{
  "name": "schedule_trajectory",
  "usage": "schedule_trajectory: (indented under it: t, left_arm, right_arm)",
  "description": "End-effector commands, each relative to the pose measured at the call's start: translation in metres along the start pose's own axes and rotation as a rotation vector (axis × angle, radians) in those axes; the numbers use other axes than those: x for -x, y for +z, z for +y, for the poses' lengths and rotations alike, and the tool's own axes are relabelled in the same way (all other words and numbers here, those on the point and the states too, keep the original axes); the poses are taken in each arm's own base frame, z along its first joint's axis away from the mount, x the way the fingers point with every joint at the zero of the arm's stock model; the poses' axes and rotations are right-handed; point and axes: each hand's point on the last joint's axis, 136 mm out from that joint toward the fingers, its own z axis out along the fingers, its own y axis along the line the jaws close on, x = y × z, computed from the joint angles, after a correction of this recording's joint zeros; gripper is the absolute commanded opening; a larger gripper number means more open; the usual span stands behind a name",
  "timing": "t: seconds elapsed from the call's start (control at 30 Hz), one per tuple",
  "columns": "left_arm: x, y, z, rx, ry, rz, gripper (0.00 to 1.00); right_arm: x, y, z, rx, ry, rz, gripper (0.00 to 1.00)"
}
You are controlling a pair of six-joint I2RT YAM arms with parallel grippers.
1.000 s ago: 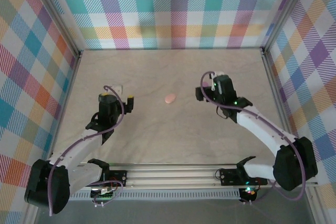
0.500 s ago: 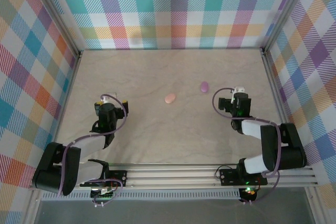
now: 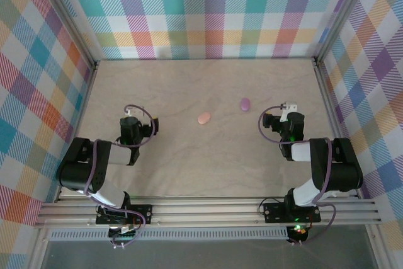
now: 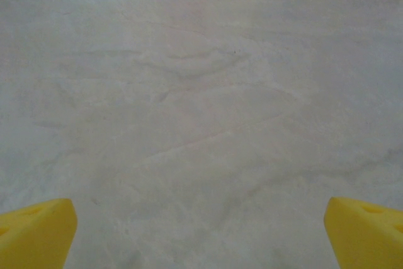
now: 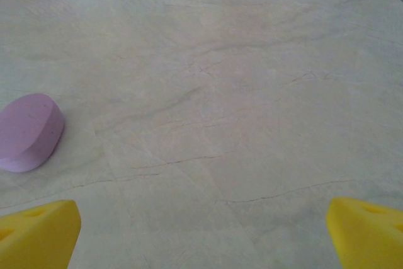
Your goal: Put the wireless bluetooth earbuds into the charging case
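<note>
Charging cases, two closed oval pebbles, lie on the table (image 3: 189,162) mid-scene; the salmon-pink case (image 3: 203,118) sits near the centre, the purple case (image 3: 245,104) right of it and slightly farther back; the left gripper (image 4: 201,237) hangs left of the salmon-pink case, yellow fingers spread wide over bare tabletop; the right gripper (image 5: 201,234), equally spread, sits right of the purple case, apart from it.

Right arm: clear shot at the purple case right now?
Likely yes. The right pincer stands open, the purple case lies ahead to its left on the table, nothing between them.
</note>
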Motion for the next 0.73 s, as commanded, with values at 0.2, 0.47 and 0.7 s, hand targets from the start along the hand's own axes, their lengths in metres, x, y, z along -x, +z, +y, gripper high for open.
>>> schedule_trajectory:
  t: [0.2,0.47,0.7]
  left_arm:
    - [0.0113,0.0057,0.0009,-0.04,-0.046,-0.008,1.0]
    - [0.011,0.0056,0.0009,-0.04,-0.046,-0.007,1.0]
    - [0.0114,0.0055,0.0007,-0.041,-0.046,-0.008,1.0]
  right_arm:
    - [0.0192,0.0023,0.0097,0.043,-0.004,-0.055,1.0]
    - [0.0187,0.0032,0.0115,0.051,-0.007,-0.05,1.0]
    - [0.0188,0.0022,0.0109,0.06,-0.002,-0.052,1.0]
